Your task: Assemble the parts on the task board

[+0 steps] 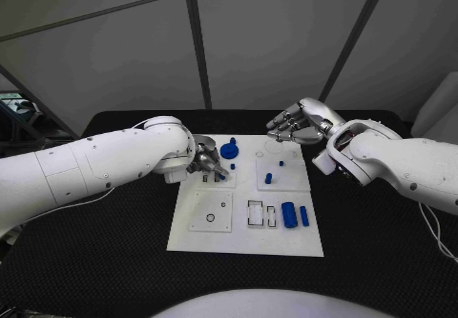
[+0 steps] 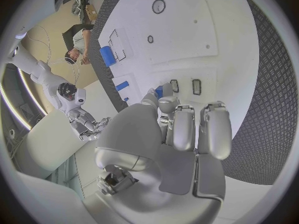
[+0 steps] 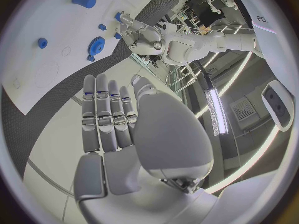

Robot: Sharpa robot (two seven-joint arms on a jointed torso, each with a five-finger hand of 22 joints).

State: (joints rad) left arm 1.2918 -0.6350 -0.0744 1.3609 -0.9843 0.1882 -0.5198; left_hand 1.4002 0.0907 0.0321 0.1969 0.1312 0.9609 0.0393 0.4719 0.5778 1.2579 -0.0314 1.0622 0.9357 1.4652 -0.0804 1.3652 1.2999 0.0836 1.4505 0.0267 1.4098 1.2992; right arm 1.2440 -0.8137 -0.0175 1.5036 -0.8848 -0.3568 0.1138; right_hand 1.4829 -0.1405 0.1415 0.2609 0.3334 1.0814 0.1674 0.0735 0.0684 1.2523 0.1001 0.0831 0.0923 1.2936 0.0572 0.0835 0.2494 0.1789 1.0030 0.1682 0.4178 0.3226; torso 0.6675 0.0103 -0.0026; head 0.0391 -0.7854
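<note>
White task board [image 1: 246,242] lies mid-worktop [image 1: 114,265], black surface free on every side. Your left robot hand [image 1: 207,163] pinches a blue part [image 2: 159,91] over the board's left slots. Your right robot hand [image 1: 294,126] hovers at the far edge, fingers loosely curled, holding nothing. Two blue cylinders [image 1: 295,215] lie lengthwise, pointing away from you.

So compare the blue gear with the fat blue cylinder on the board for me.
The blue gear is a toothed disc with a stub rising from its middle, at the board's far edge near the left hand; the blue cylinder is smooth and long, lying on its side on the near right part of the task board. The gear is wider, the cylinder longer. Both are blue, and neither is held.
</note>
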